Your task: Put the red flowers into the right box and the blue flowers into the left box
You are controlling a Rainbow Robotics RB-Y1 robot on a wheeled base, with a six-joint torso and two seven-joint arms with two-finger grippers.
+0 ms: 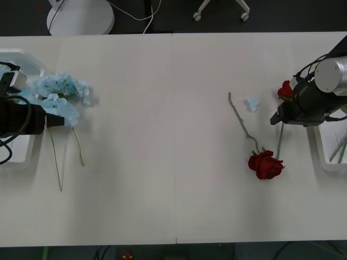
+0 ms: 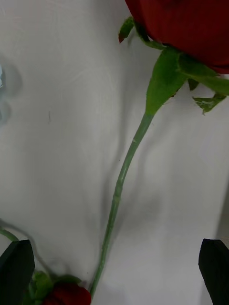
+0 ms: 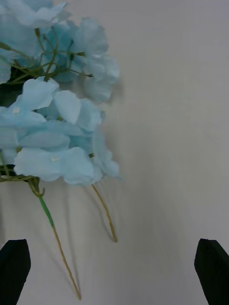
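Observation:
Two red flowers lie at the table's right. One rose (image 1: 265, 164) has its stem running up-left. The other rose (image 1: 286, 89) (image 2: 191, 24) lies by my right gripper (image 1: 277, 117) (image 2: 115, 248), whose black fingers (image 2: 16, 269) stand open either side of its green stem (image 2: 119, 190), apart from it. The blue flowers (image 1: 59, 95) (image 3: 57, 133) lie in a cluster at the table's left, thin stems (image 3: 59, 243) trailing toward the front. My left gripper (image 1: 51, 120) (image 3: 112, 245) is open beside them. The left box (image 1: 24, 151) and the right box (image 1: 319, 154) sit at the table's side edges.
A tiny pale-blue scrap (image 1: 251, 103) lies between the two roses. Green stems (image 1: 339, 149) rest inside the right box. The wide middle of the white table (image 1: 162, 135) is bare. Chair bases stand on the dark floor beyond the far edge.

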